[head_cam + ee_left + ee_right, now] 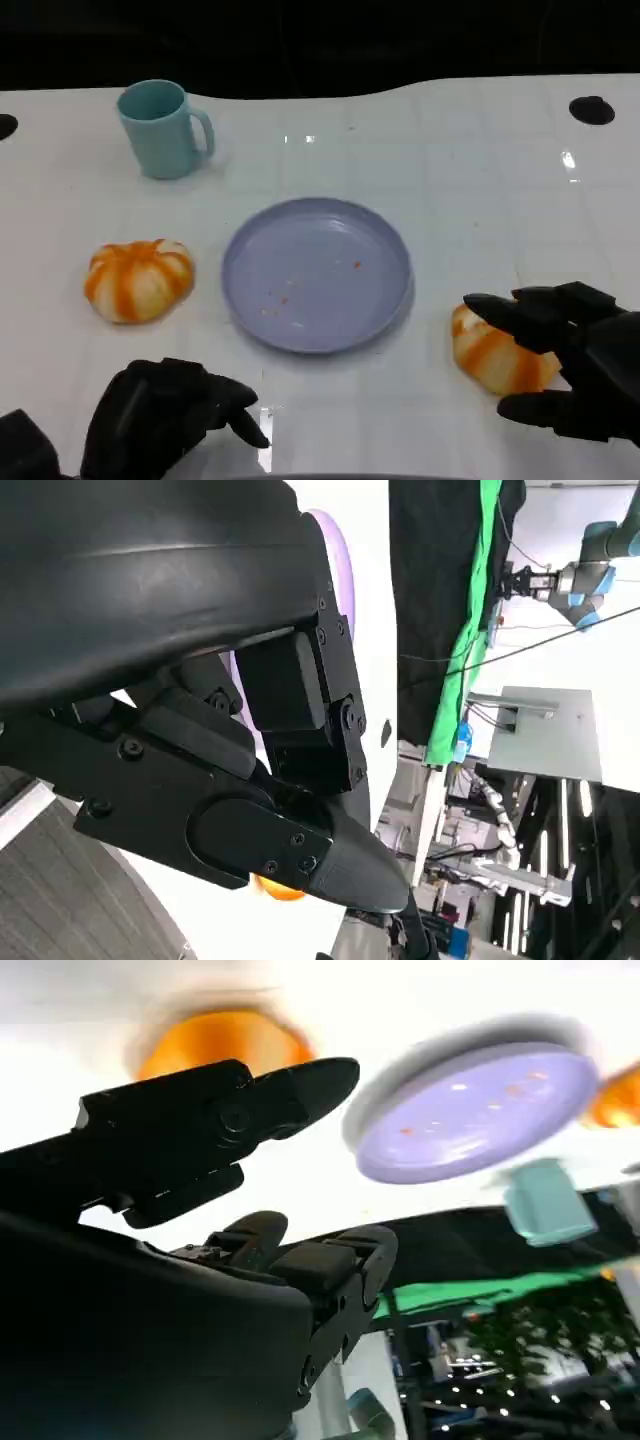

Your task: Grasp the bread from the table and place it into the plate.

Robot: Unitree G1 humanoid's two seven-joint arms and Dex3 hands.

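The left robot hand [250,780] hangs over the white table [365,600], fingers curled, the lilac plate [335,555] behind it.

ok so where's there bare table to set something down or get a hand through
Bare table lies right of the cup, behind the plate, running to the far right corner. A clear lane runs between the plate and the right bread. The near edge is crowded: left hand in front of the left bread, right hand around the right bread.
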